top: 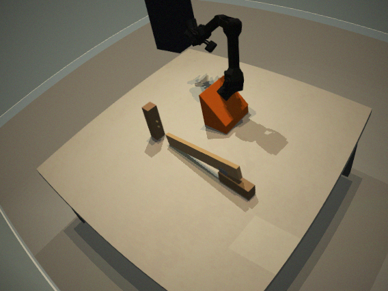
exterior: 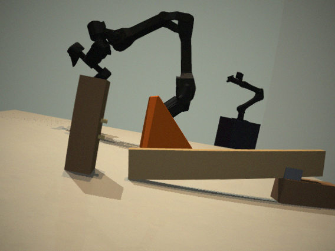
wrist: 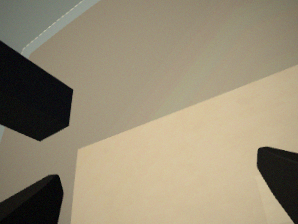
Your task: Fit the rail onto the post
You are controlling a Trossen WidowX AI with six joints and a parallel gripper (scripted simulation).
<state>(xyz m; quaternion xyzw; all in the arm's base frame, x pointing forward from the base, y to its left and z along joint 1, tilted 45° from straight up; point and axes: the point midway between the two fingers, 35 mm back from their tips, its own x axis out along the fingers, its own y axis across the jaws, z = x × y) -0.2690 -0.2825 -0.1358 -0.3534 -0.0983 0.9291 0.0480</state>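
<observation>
The long pale rail slopes down from the grey bracket on the low footboard block to its near end on the table. That end stands a little short of the upright post. On the post's rail side, an upper peg and a lower peg stick out bare. The holes in the rail's end are not visible. My gripper is open and empty, raised high behind the post in the exterior view and far from the rail.
An orange wedge under my arm's base stands behind the rail. A black box hangs into view beyond the table's back corner. Another arm stands on a dark box in the background. The wrist view shows the table edge and floor.
</observation>
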